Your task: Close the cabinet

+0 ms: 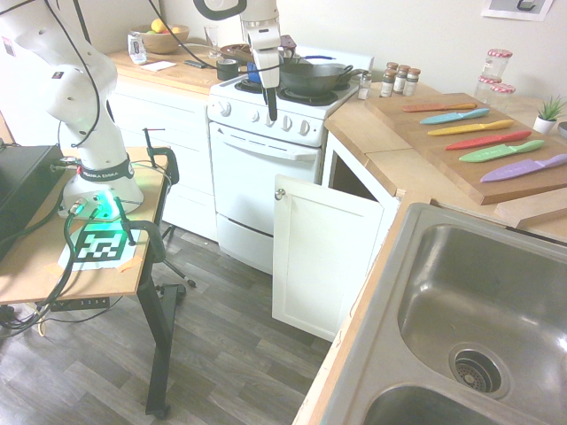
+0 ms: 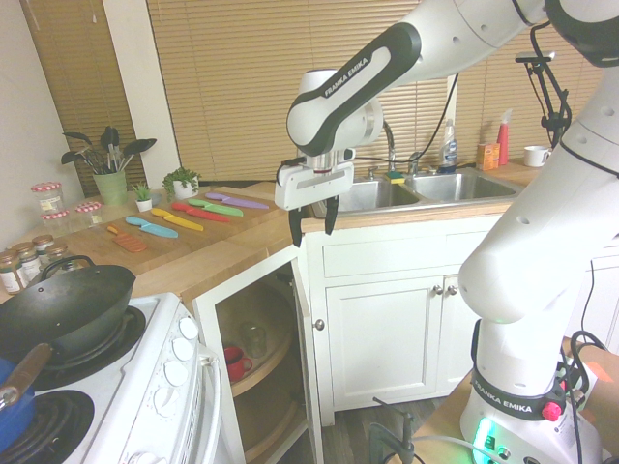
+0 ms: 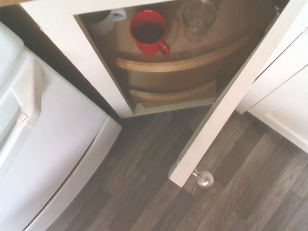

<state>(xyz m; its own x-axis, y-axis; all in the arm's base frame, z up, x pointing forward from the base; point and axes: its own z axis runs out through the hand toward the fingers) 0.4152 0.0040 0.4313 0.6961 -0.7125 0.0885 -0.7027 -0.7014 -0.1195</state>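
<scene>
The cabinet beside the oven stands open, its white recessed-panel door swung out towards the floor area, with a small silver knob at the upper corner. The second exterior view shows the door edge-on with its knob, and curved wooden shelves inside. My gripper hangs in the air just above the door's top edge, open and holding nothing. In the first exterior view the gripper shows in front of the stove. The wrist view looks down on the door edge and knob.
A red mug and a clear glass stand on the cabinet shelf. The white oven with a wok is next to the cabinet. Coloured knives lie on the counter, and the sink is nearby. Dark wood floor lies below.
</scene>
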